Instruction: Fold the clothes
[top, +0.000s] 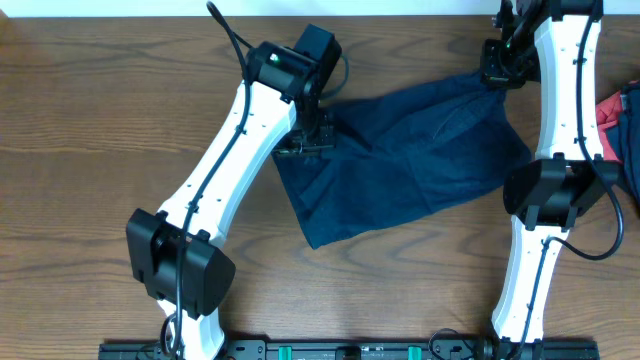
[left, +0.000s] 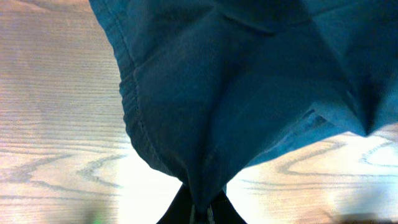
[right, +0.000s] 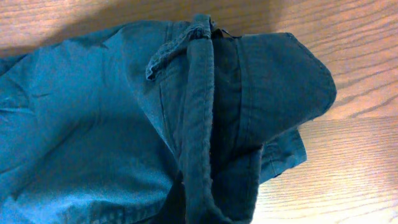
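A wooden table with brown, wavy grain fills the overhead view. A large dark navy-blue piece of clothes hangs rumpled from both grippers above its middle and right part. One corner points toward the near edge, and the fabric is creased into soft folds. In the right wrist view a stitched band runs along a doubled-over edge. At the table's far right edge lies a red fabric item, cut off by the frame.
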